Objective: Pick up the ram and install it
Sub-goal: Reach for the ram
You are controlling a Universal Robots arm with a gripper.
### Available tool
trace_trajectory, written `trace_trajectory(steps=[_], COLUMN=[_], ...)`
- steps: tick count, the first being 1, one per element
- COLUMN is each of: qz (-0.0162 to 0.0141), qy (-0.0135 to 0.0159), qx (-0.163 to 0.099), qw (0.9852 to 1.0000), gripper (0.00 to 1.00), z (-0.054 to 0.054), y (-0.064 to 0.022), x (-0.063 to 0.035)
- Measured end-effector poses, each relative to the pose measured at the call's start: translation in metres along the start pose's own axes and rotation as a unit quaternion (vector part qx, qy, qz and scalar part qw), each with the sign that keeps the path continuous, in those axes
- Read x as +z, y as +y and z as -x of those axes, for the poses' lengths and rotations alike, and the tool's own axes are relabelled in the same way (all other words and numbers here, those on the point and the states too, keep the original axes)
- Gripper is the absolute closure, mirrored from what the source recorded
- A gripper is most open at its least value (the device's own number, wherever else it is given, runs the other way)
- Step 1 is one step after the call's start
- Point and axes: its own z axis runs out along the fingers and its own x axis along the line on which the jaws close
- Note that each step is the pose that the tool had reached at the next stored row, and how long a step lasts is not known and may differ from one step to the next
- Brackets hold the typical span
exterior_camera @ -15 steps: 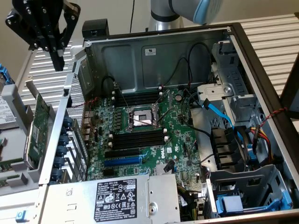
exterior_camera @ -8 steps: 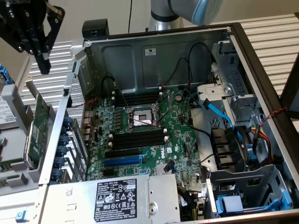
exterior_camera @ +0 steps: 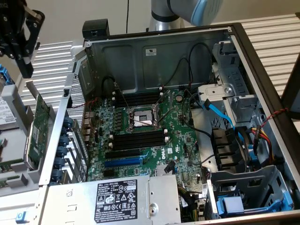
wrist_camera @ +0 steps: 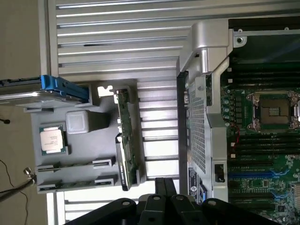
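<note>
gripper [exterior_camera: 25, 69] hangs up high on the exterior view's left, outside the open pc case [exterior_camera: 154, 51]. it's over the side where the grey parts tray [wrist_camera: 86, 151] sits. seen from the wrist view, its two black fingers [wrist_camera: 161, 187] are pressed right together, fully closed, w/ nothing between them, so it's got hold of nothing. they hang over the slatted table [wrist_camera: 117, 28], near the end of the tall green expansion card [wrist_camera: 126, 140], which stands on edge in the tray.

ram [wrist_camera: 75, 165] is in that same tray, on its edge in a long narrow holder. it's just a thin greenish strip from here. a 2nd strip like it sits in the next holder alongside. too thin to make out chips or label on either. ram is apart from the gripper, on the far side of the expansion card.

also in the tray: a cpu chip [wrist_camera: 51, 139] lying flat, and a drive w/ blue rail [wrist_camera: 56, 86] at one end.

inside the case the motherboard [exterior_camera: 183, 140] lies flat. black mem slots [exterior_camera: 138, 139] w/ white clips run on both sides of the cpu socket [exterior_camera: 140, 119].
</note>
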Motion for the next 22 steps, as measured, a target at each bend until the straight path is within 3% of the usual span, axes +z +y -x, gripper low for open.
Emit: trace_trajectory(steps=[22], qz=[0.0001], qy=[-0.0007], qx=[0.000], qw=[1.0000], gripper=[0.89], z=[-0.099], y=[-0.0103], x=[0.0033])
